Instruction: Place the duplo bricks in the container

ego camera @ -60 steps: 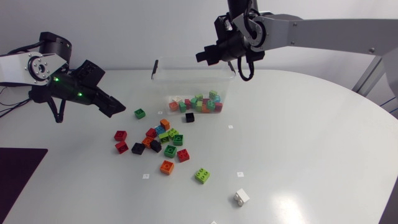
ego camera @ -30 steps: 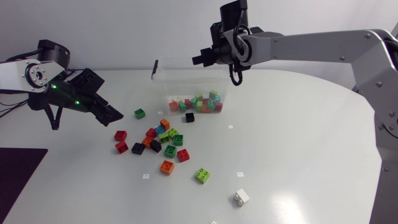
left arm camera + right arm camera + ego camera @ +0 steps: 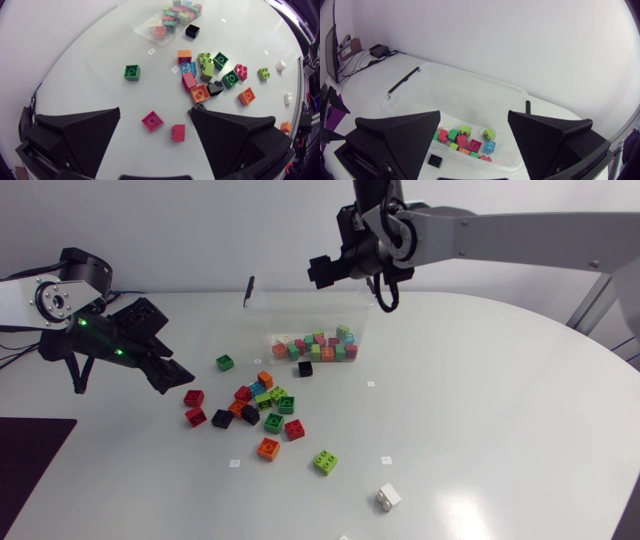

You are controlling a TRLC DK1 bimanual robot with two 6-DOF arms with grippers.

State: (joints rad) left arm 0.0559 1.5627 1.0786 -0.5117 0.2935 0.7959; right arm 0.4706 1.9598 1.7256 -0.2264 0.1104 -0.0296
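**Container.** The container (image 3: 262,308) is a clear, open-topped plastic box with a dark handle at each end. It stands at the far side of the white surface (image 3: 480,400). A pile of bricks (image 3: 322,348) lies at one end of its floor (red, green, lime, pink and light blue are visible).

**Loose duplo bricks.** All are small, square and studded.
- The main cluster (image 3: 262,402) lies on the surface in front of the container, in mixed colours.
- A black brick (image 3: 305,368) sits just beside the container's near wall.
- A green brick (image 3: 225,362) lies apart from the cluster.
- Two red bricks (image 3: 194,397) lie beside the cluster, on the left arm's side.
- An orange brick (image 3: 268,448), a lime brick (image 3: 325,462) and a white brick (image 3: 389,497) lie nearer the front edge, each separate.

**Left gripper.** The left gripper (image 3: 172,372) hangs over the surface near the two red bricks. In the left wrist view its fingers are spread wide and hold nothing. Both red bricks (image 3: 152,121) show in the gap between the fingers, and neither finger touches them.

**Right gripper.** The right gripper (image 3: 330,268) is above the container's near side. Its fingers are spread wide and it is empty. The right wrist view looks down into the box (image 3: 470,82).
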